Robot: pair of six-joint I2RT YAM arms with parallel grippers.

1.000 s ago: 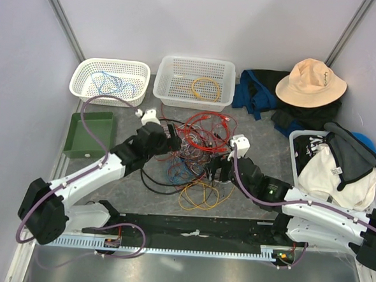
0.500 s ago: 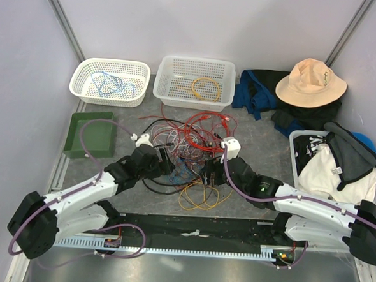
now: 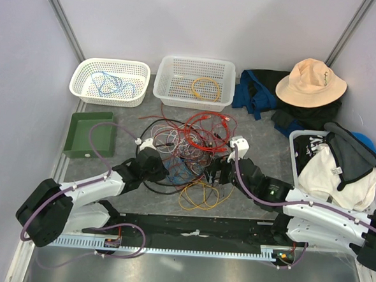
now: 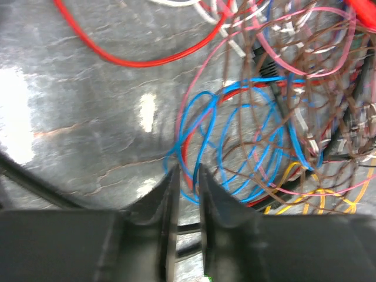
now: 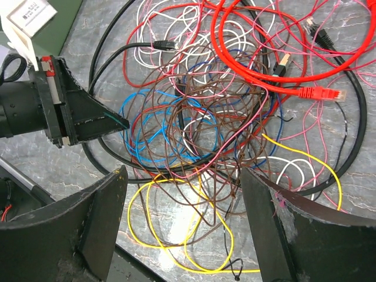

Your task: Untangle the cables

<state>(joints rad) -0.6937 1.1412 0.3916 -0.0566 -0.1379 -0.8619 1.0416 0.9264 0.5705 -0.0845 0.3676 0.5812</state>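
Observation:
The cables (image 3: pixel 194 144) lie in one tangled heap at mid-table: thin red, brown, pink, white and blue wires, a thick red cable (image 5: pixel 249 75), a black cable (image 5: pixel 108 56) and yellow loops (image 5: pixel 128 218). My left gripper (image 3: pixel 166 168) is low at the heap's left edge. In the left wrist view its jaws (image 4: pixel 187 170) stand nearly together with a strand of the blue cable (image 4: pixel 220 147) between the tips. The right wrist view also shows the left gripper (image 5: pixel 120 122) beside the blue loops. My right gripper (image 3: pixel 213 174) hangs open (image 5: pixel 183 173) over the yellow loops, holding nothing.
Two white baskets stand at the back, the left one (image 3: pixel 113 63) with a blue cable in it, the right one (image 3: pixel 196 60) with a yellow one. A green tray (image 3: pixel 89 135) sits at the left. A hat (image 3: pixel 311 83), clothes and a white bin (image 3: pixel 297 138) fill the right side.
My left arm came down and toward the near left edge of the heap, and its gripper went from wide open to shut on a blue strand. The right arm shifted only slightly.

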